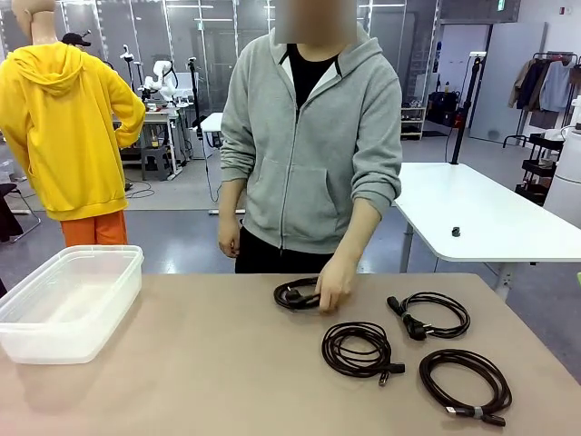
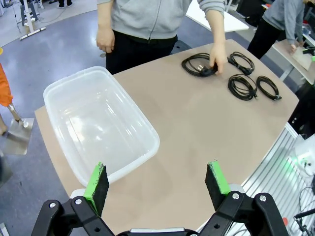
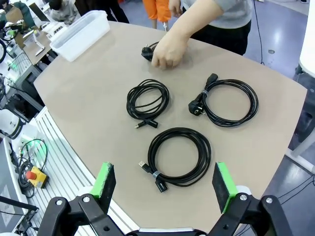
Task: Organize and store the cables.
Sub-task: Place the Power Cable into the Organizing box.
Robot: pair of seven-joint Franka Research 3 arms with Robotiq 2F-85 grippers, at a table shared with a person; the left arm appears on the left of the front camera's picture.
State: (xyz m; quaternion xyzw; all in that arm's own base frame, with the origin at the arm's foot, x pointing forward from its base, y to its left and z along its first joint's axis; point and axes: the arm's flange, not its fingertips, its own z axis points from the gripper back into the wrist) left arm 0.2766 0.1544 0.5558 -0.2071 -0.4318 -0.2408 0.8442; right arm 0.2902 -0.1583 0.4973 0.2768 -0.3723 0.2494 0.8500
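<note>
Several coiled black cables lie on the tan table (image 1: 200,381). The person's hand (image 1: 334,286) rests on the far coil (image 1: 292,294). A second coil (image 1: 357,349) sits in the middle, a third with a large plug (image 1: 431,315) to the right, and a fourth tied by a small band (image 1: 465,384) near the front right. In the right wrist view my right gripper (image 3: 165,181) is open high above the banded coil (image 3: 179,156). My left gripper (image 2: 156,184) is open above the near end of the clear plastic bin (image 2: 98,123), far from the cables (image 2: 198,65).
The clear plastic bin (image 1: 68,300) stands at the table's left side. A white table (image 1: 481,218) stands behind on the right. The person in a grey hoodie (image 1: 309,136) stands at the far edge.
</note>
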